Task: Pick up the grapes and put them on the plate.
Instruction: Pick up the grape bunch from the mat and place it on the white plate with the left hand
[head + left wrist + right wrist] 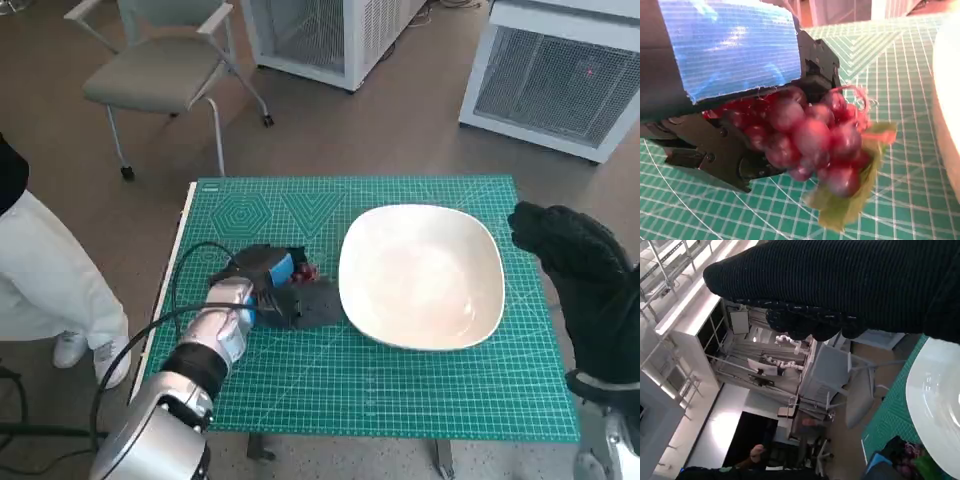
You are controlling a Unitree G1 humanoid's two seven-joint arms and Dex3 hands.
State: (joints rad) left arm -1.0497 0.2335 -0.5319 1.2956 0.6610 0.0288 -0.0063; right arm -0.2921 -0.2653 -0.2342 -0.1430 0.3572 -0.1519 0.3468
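A bunch of dark red grapes (810, 137) with a green leaf sits in my left hand (275, 290), which grips it just above the green mat. In the head view only a bit of red grapes (306, 272) shows beside the hand, just left of the plate. The white plate (420, 275) lies on the mat's right half with nothing on it. My right hand (570, 250), in its black glove, hovers by the plate's right edge and holds nothing; its fingers look loosely curled. The right wrist view shows the plate (935, 400) and the grapes (912, 452) far off.
A green cutting mat (400, 390) covers the small table. A grey chair (160, 70) stands beyond the table's far left corner, and white cabinets (560, 70) stand behind. A person's white-clad leg and shoe (60, 290) are at the table's left side.
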